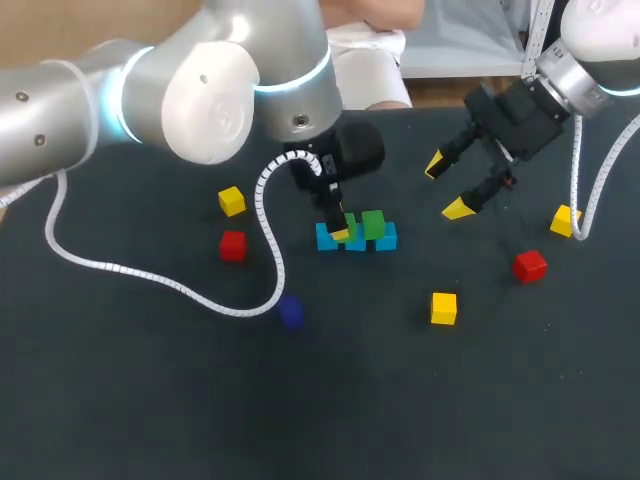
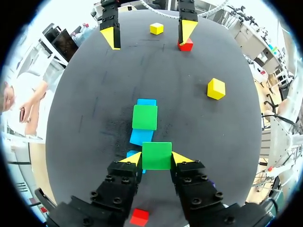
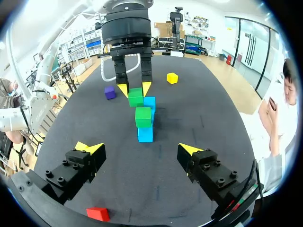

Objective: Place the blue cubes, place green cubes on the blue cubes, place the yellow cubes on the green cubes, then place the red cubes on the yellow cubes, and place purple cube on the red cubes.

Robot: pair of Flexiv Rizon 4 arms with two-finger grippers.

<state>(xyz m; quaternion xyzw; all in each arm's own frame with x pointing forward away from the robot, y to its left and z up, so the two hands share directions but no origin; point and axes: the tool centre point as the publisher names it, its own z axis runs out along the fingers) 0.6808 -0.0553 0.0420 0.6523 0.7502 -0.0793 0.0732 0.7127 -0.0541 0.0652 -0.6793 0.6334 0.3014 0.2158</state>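
Our left gripper (image 2: 156, 158) is clamped on a green cube (image 2: 156, 152), with one yellow-tipped finger pressed to each side of it; the cube sits level over the row of blue cubes (image 1: 355, 241), above the part away from our right arm; we cannot tell whether it touches the blue beneath.

The row is three blue cubes in a line near the middle of the dark table (image 1: 400, 400); a second green cube (image 1: 373, 223) rests across the gap between the middle blue cube and the blue cube at the end nearer our right arm.

Our right gripper (image 1: 447, 187) hangs above the table beyond that end; its fingers are spread wide with nothing between them, and they point toward the row.

The other cubes lie loose and well apart from the row. On our left side a left yellow cube (image 1: 232, 201) lies with a left red cube (image 1: 233, 245) near it; a purple cube (image 1: 290, 312) sits beside the left arm's white cable. On our right side lie a front yellow cube (image 1: 443, 307) and a right red cube (image 1: 529, 265); a right yellow cube (image 1: 563, 220) is partly hidden by the right arm's cable.
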